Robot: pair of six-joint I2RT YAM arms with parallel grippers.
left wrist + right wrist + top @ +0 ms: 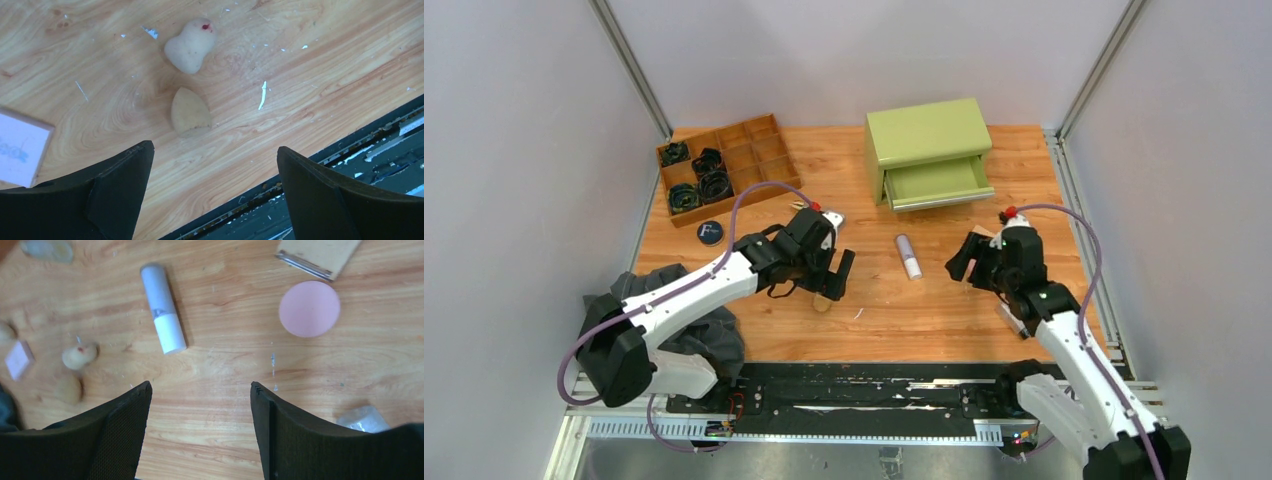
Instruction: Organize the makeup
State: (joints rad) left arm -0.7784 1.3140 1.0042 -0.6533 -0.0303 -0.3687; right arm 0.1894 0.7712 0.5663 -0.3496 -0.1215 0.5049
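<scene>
Tube (908, 256) just before the drawer cabinet (929, 140)

A light wooden counter (904, 335) sits boxed in by plain pale grey walls (514, 150) on three sides, joined at the back corners by slanting metal posts (631, 68). A small green cabinet (924, 130) stands at the back, its drawer (936, 183) pulled open, and a black strip (864, 385) runs along the near edge; the light is even and soft
</scene>
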